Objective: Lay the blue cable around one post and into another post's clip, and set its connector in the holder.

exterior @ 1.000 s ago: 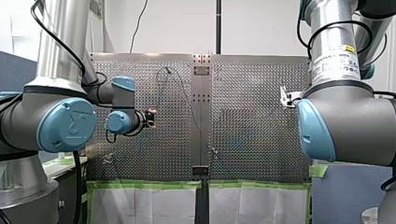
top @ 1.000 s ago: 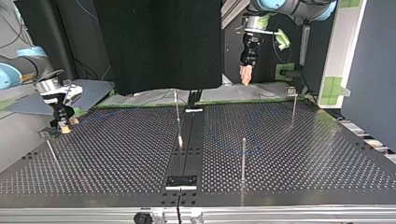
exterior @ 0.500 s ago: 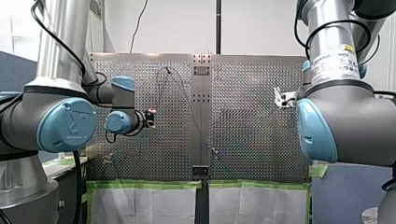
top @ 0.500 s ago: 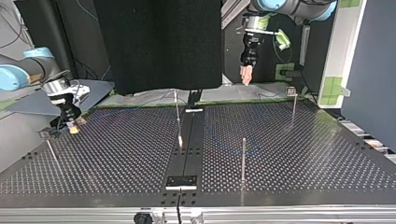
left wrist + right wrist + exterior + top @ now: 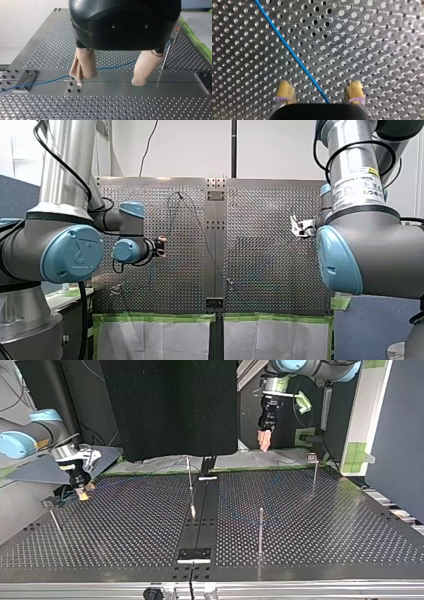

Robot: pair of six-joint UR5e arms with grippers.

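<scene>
Right wrist view: the right gripper [image 5: 319, 85] hangs close over the perforated table [image 5: 374, 37], its two yellow-padded fingers [image 5: 285, 90] spread wide. The blue cable [image 5: 292, 53] lies flat on the table and runs slantwise through the gap between them (it touches neither pad).

Left wrist view: the left gripper [image 5: 108, 83] is held well above the table, its beige-padded fingers [image 5: 83, 66] also spread, with nothing between them. Under it the cable crosses the plain centre strip [image 5: 112, 80] in a long shallow curve. One end of the curve passes over a small plate [image 5: 25, 79] on the strip. The other end leads away past a thin upright post [image 5: 167, 58] that stands just beside one finger in this view.

Top view: the right gripper sits at about nine o'clock, low over the table near its edge. The left gripper sits at about one o'clock, raised above and beyond the table's far edge. Four thin posts stand upright, well apart from one another: one near the centre, one at about five o'clock from it, one at about three o'clock and one at about eight o'clock. The cable shows here only as a faint blue trace on the table, too thin to follow.

Front view: the grippers are well apart, the left at nine o'clock of the centre strip and the right at three o'clock.
</scene>
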